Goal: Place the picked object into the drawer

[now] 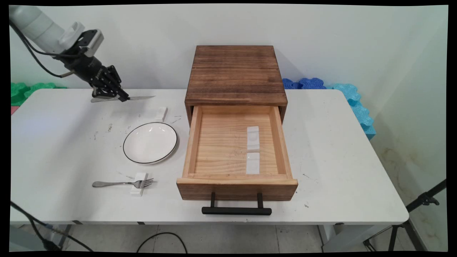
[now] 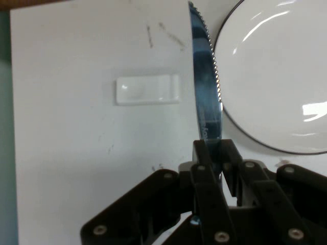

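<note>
Main view shows me the gripper [image 1: 113,93] up at the table's [image 1: 321,150] far left, fingers pinched on a knife [image 1: 139,97] held level above the surface, blade pointing toward the wooden box [image 1: 235,73]. Just below the knife lies a small white rest [image 1: 161,113], and nearer me the plate [image 1: 150,142]. A fork [image 1: 123,184] lies with its tines on a second rest [image 1: 139,184]. The box's drawer [image 1: 237,185] is pulled open with two rests [image 1: 252,150] inside.

Hand view: serrated blade [image 2: 207,97] between rest [image 2: 147,90] and plate [image 2: 276,76].
</note>
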Controlling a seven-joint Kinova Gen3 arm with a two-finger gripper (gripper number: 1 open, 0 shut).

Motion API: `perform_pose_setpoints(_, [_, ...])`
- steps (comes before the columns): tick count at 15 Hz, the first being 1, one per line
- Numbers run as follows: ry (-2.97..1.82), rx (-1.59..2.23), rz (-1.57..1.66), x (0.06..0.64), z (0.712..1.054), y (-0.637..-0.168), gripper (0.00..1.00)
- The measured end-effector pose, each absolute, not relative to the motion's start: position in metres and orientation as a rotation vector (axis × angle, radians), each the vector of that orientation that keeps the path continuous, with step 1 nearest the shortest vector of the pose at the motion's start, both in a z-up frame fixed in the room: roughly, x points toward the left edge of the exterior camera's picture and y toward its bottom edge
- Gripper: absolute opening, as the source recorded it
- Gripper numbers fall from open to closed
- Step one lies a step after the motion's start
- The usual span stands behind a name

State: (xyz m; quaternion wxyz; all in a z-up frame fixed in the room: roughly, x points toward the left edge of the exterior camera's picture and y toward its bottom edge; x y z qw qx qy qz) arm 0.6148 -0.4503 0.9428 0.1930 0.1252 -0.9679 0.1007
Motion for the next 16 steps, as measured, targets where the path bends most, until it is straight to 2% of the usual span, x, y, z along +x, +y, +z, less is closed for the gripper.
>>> perform_pose_setpoints(7, [-2.680, 0.327, 0.291, 0.584, 0.980, -0.425, 0.00])
perform_pose_setpoints(16, [-2.641, 0.306, 0.302, 0.532, 1.006, -0.412, 0.00])
